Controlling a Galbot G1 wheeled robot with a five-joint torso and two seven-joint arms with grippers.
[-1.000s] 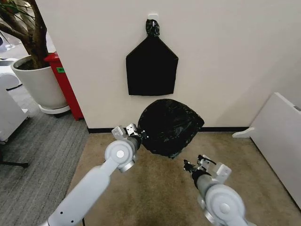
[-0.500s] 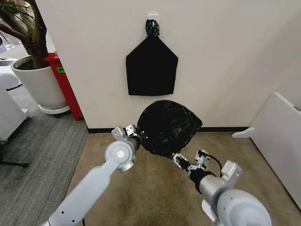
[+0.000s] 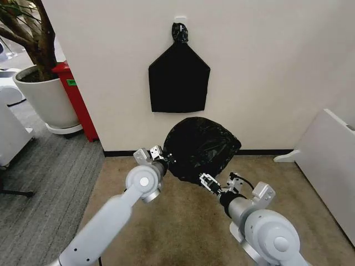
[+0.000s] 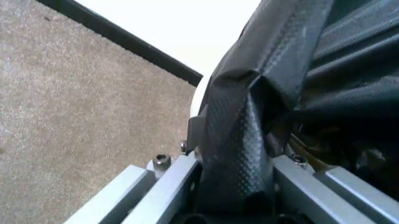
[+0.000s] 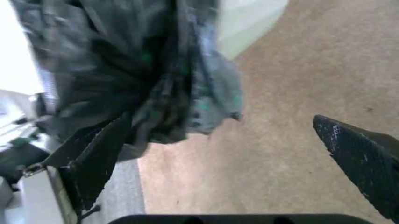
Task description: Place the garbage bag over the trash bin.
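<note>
Head view: the bag (image 3: 201, 148) is over the bin against the wall (image 3: 266, 72); the left gripper (image 3: 161, 160) is touching its near-left edge, and the right gripper (image 3: 210, 183) is reaching its lower edge.

Left wrist view: the fingers are clamping a fold of the bag (image 4: 249, 135).

Right wrist view: the fingers (image 5: 358, 154) are standing wide apart, the bag (image 5: 137, 74) hanging just beyond them; the bin (image 5: 246, 23) is showing pale behind it.

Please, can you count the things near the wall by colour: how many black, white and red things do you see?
Black: 2, the garbage bag held by the left gripper, and a flat bag hanging on the wall.
White: 3, the trash bin, a plant pot, a board.
Red: 1, a cabinet.
Total: 6.
</note>
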